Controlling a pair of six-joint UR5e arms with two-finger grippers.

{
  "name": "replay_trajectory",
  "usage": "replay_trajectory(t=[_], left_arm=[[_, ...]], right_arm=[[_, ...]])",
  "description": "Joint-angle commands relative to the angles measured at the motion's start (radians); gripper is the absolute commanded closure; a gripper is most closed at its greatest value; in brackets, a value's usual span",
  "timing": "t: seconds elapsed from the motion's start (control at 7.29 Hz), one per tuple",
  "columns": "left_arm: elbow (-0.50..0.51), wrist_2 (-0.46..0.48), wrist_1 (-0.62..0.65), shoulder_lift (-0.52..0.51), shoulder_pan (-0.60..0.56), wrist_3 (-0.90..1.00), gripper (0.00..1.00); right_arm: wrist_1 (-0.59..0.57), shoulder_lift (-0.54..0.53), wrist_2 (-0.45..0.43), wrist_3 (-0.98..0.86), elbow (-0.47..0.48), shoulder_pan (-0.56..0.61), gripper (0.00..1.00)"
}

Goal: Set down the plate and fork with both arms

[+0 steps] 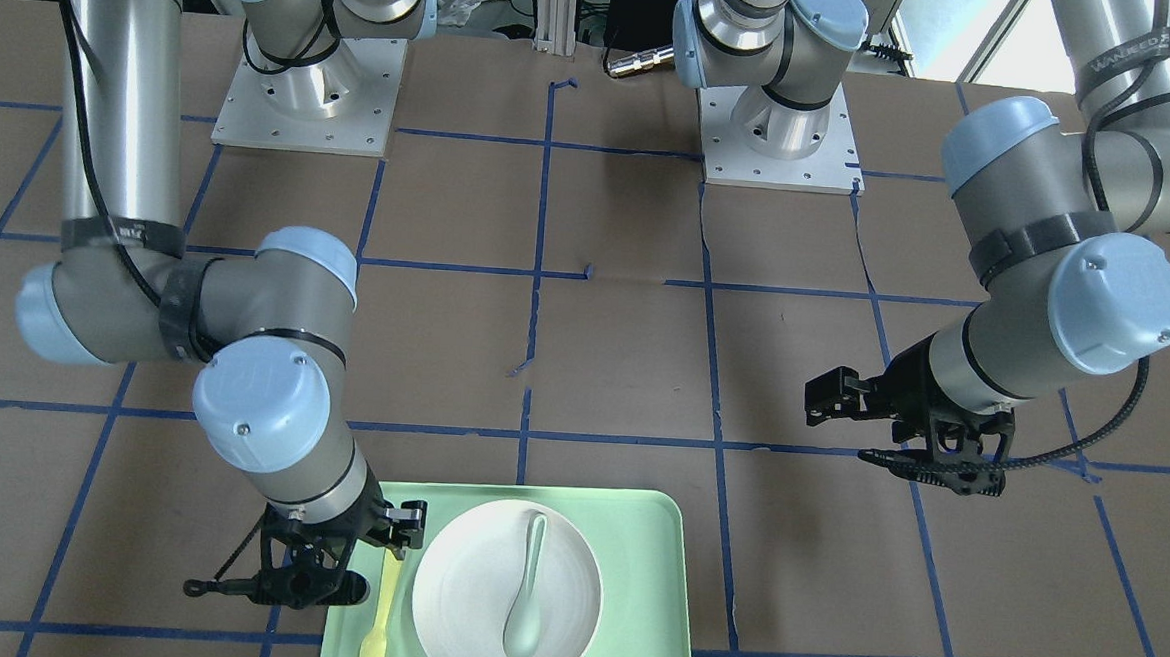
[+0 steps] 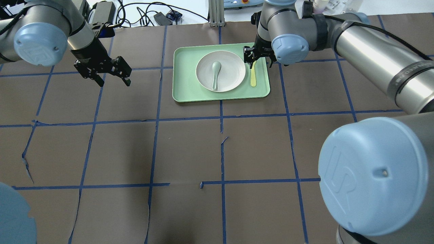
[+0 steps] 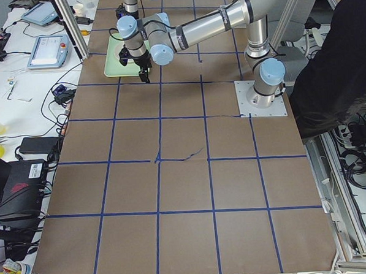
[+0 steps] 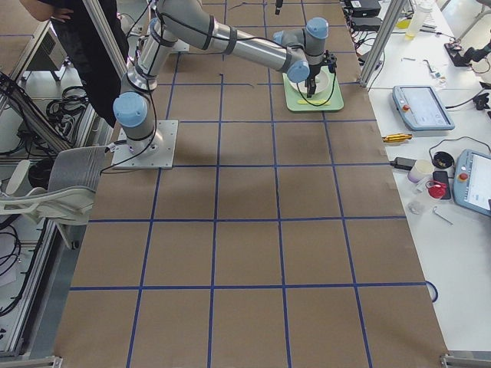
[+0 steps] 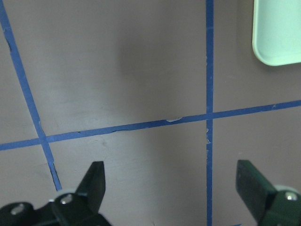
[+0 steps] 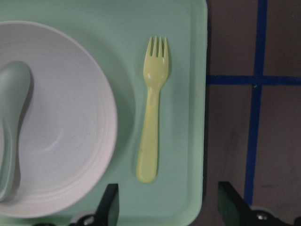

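The off-white plate (image 2: 234, 67) lies on the pale green tray (image 2: 183, 84) with a grey-green spoon (image 2: 215, 73) in it. The pale yellow fork (image 2: 253, 76) lies flat on the tray beside the plate, apart from it. My right gripper (image 2: 257, 58) hovers open over the fork's handle end. In the right wrist view the fork (image 6: 153, 113) lies between plate (image 6: 70, 127) and tray rim (image 6: 200, 94), its handle end just ahead of the open gripper (image 6: 170, 212). My left gripper (image 2: 108, 73) is open and empty above bare table left of the tray.
The table is brown board with blue tape lines. In the left wrist view a tray corner (image 5: 277, 33) shows at the top right, ahead of the open gripper (image 5: 171, 188). The arm bases (image 1: 307, 94) stand on the robot's side. Cables lie beyond the far edge.
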Motion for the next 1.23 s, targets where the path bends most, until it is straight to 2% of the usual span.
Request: replay_trajectory(t=[0.0, 0.27, 0.41, 0.55, 0.82, 1.1], left_arm=[[-0.002, 0.004, -0.013, 0.052, -0.087, -0.165, 0.00], [-0.019, 0.004, -0.040, 0.095, -0.162, -0.338, 0.00], [-0.013, 0.048, -0.133, 0.124, -0.177, -0.389, 0.00], [-0.011, 0.127, -0.167, 0.150, -0.190, -0.485, 0.00], [-0.008, 0.097, -0.183, 0.172, -0.216, -0.519, 0.00], [0.003, 0.093, -0.209, 0.195, -0.219, -0.506, 0.00]], right_arm=[[0.240, -0.138, -0.041, -0.005, 0.002, 0.000, 0.00], [0.413, -0.289, -0.036, -0.002, 0.002, 0.008, 0.00], [0.472, -0.331, -0.027, 0.010, 0.003, 0.014, 0.00], [0.472, -0.357, -0.027, 0.013, 0.030, 0.026, 0.00], [0.471, -0.385, -0.022, 0.028, 0.072, 0.061, 0.00], [0.457, -0.384, -0.022, 0.036, 0.075, 0.063, 0.00]])
